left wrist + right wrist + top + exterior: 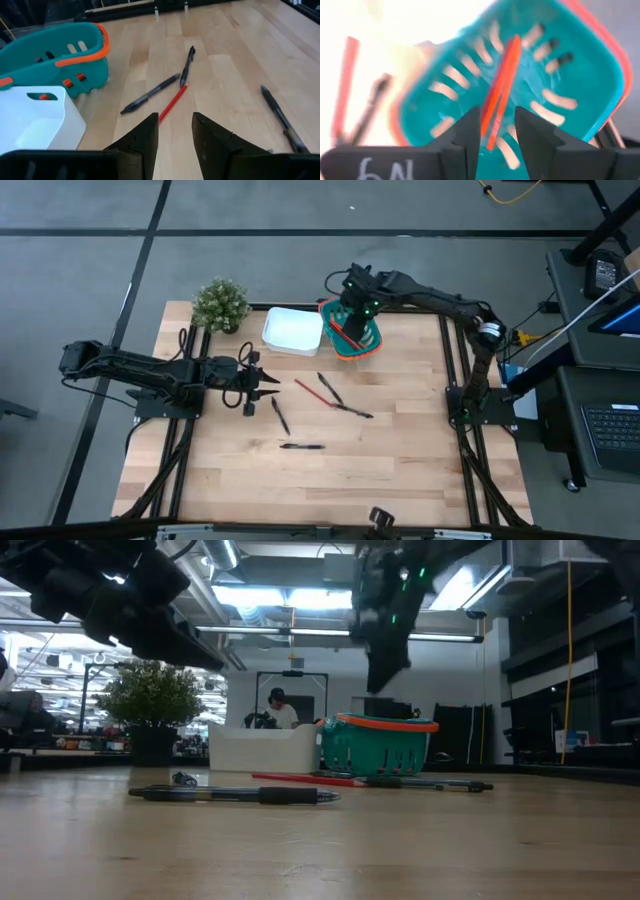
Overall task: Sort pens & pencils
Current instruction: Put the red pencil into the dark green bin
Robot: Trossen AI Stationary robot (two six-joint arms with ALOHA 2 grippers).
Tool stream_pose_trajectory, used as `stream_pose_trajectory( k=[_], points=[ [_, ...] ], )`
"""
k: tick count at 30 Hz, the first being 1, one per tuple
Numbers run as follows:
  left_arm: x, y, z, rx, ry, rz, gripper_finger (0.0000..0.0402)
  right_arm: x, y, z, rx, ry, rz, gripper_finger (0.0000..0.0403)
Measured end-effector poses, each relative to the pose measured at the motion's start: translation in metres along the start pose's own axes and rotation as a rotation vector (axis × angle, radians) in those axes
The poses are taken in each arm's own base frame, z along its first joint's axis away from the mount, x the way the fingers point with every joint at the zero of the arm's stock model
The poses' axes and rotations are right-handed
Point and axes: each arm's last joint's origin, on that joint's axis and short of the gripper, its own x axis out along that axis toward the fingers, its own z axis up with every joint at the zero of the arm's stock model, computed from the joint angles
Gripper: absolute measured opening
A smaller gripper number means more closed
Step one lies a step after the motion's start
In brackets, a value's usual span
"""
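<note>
My right gripper (496,131), marked "6N", hung over the teal basket (580,75), parted, holding nothing; orange pencils (501,85) lay inside below it. My left gripper (175,137), also parted and empty, faced a red pencil (173,102) and black pens (150,93) on the desk (235,65) ahead.
</note>
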Motion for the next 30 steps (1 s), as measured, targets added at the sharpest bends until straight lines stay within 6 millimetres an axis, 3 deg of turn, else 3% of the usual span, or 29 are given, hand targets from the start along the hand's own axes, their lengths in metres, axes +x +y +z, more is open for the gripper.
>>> stream_pose_trajectory(
  k=[5, 10, 14, 21, 30],
  points=[
    [0.0, 0.002, 0.001, -0.001, -0.013, 0.009, 0.0112, -0.047, 0.034, -0.004, -0.064, -0.173, 0.011, 0.0122],
    [0.0, 0.008, -0.001, -0.003, 0.007, 0.031, 0.0112, -0.055, 0.068, -0.033, -0.14, -0.394, 0.012, 0.0122],
    [0.0, 0.011, -0.002, -0.01, 0.009, 0.018, 0.0112, -0.045, 0.078, -0.064, -0.111, -0.523, 0.049, 0.0122],
    [0.003, 0.016, -0.003, -0.027, 0.032, 0.017, 0.0112, -0.008, 0.086, -0.11, -0.088, -0.615, 0.091, 0.0122],
    [0.039, 0.024, 0.022, 0.024, 0.295, -0.027, 0.0112, 0.016, 0.106, -0.139, -0.147, -0.719, 0.18, 0.0122]
  ],
)
